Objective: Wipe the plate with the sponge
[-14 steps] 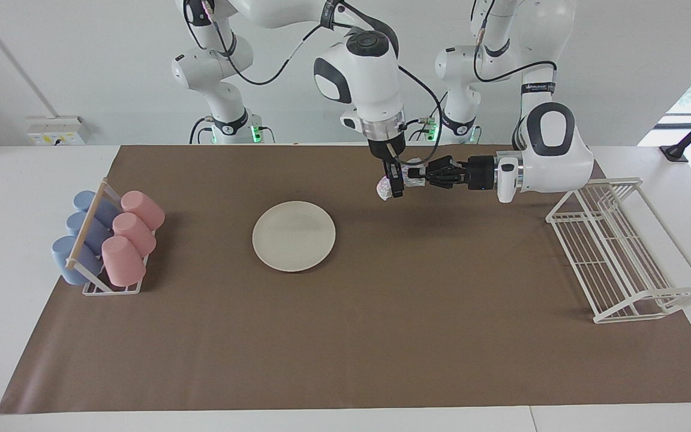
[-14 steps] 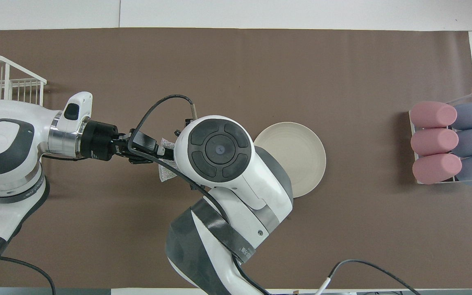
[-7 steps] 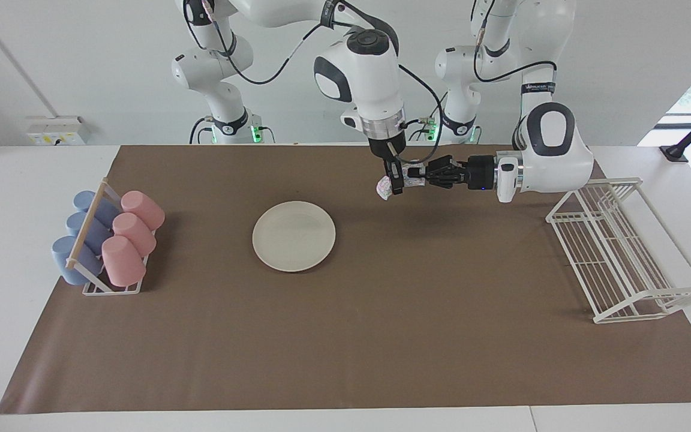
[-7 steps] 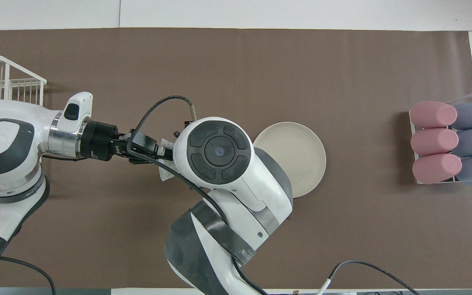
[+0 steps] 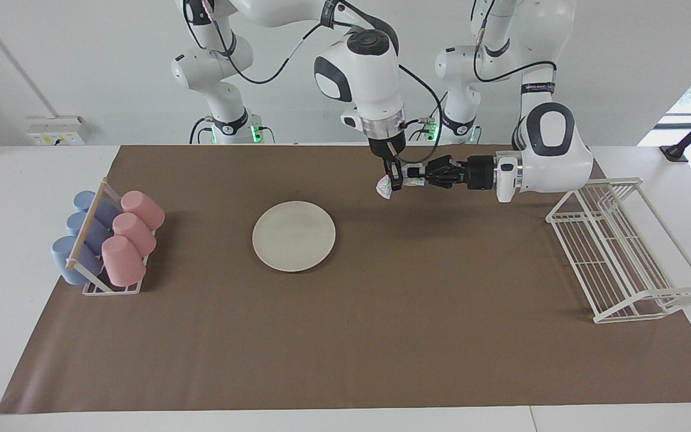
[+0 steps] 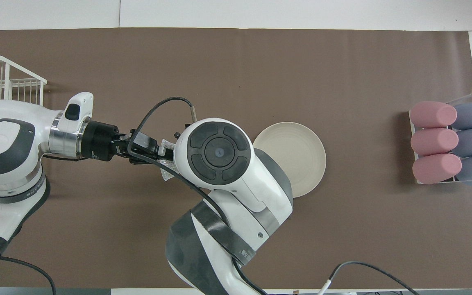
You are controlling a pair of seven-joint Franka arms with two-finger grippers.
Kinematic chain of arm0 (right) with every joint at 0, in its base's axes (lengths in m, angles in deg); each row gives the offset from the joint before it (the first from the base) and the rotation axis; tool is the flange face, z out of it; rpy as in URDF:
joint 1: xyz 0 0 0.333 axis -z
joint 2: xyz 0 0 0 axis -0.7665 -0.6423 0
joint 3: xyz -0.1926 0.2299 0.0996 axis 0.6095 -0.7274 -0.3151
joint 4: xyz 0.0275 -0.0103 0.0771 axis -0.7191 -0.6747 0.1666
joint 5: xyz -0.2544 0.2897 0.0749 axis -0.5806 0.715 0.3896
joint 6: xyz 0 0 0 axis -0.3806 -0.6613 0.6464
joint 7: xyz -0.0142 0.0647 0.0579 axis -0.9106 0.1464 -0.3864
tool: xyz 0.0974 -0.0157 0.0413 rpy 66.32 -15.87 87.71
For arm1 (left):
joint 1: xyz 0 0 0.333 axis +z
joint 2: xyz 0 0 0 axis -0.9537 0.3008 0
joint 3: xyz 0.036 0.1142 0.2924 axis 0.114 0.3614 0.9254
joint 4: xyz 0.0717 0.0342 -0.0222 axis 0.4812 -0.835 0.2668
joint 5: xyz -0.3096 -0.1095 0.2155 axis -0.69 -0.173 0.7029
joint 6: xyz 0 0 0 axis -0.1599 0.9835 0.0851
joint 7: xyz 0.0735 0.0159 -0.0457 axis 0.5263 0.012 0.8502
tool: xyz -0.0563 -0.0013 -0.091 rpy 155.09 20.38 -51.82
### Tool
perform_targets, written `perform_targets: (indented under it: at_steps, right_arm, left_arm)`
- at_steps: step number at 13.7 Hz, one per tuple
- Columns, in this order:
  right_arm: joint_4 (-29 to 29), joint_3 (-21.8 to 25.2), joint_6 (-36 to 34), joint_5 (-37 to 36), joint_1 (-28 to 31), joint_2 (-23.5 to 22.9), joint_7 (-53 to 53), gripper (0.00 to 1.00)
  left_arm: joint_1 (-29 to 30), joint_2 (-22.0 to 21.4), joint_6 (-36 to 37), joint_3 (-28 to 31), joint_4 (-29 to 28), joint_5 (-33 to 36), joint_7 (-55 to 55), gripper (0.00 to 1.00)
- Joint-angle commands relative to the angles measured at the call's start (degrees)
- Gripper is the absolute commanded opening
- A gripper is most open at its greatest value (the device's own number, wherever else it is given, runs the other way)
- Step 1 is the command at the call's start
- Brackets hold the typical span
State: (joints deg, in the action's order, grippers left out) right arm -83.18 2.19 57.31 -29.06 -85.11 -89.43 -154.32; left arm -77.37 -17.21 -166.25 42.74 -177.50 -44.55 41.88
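The cream-white plate (image 5: 294,236) lies flat on the brown mat near the middle of the table; in the overhead view (image 6: 301,155) my right arm covers part of it. The silvery sponge (image 5: 386,187) hangs in the air over bare mat, beside the plate toward the left arm's end. My right gripper (image 5: 393,182) points straight down and is shut on the sponge. My left gripper (image 5: 418,176) reaches in level and is shut on the sponge's other end. In the overhead view a bit of the sponge (image 6: 166,174) shows by my left gripper (image 6: 159,150); my right gripper is hidden under its own wrist.
A rack of pink and blue cups (image 5: 108,240) stands at the right arm's end of the mat. A white wire dish rack (image 5: 615,252) stands at the left arm's end. The brown mat (image 5: 381,336) covers most of the table.
Both grippers have stayed at about the same height with the sponge between them. The sponge's hanging end looks narrower and higher than before. The plate has not moved.
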Motion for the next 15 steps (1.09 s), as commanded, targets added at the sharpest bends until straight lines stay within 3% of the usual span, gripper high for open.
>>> perform_targets:
  at_steps: [1, 5, 7, 9, 13, 15]
  right_arm:
    - [-3.8, 0.0, 1.8, 0.1, 1.0, 1.9, 3.0, 0.0]
    - [-12.7, 0.2, 7.3, -0.1, 5.1, 4.7, 13.6, 0.0]
    - [-23.7, 0.2, 16.2, 0.0, 8.0, 7.8, 21.5, 0.0]
    - [-31.7, 0.1, 23.5, 0.0, 10.5, 8.6, 27.6, 0.0]
    - [-34.3, 0.2, 23.8, -0.1, 11.3, 6.4, 32.7, 0.0]
    - [-35.8, 0.2, 23.6, 0.0, 12.6, 6.5, 36.9, 0.0]
  left_arm:
    - [-0.5, -1.1, 1.2, 0.3, -1.1, -0.5, -0.8, 1.0]
    - [-0.4, -1.1, 0.8, 0.4, -1.1, -0.4, -0.8, 1.0]
    - [-0.3, -1.1, 0.5, 0.4, -1.1, 0.5, -0.8, 1.0]
    - [0.6, -1.1, 0.5, 0.4, -1.0, 6.7, -0.8, 1.0]
    - [1.9, -0.9, -0.7, 0.4, -0.7, 17.4, -0.4, 1.0]
    - [2.7, -1.1, -0.7, 0.4, -0.6, 19.6, -0.2, 1.0]
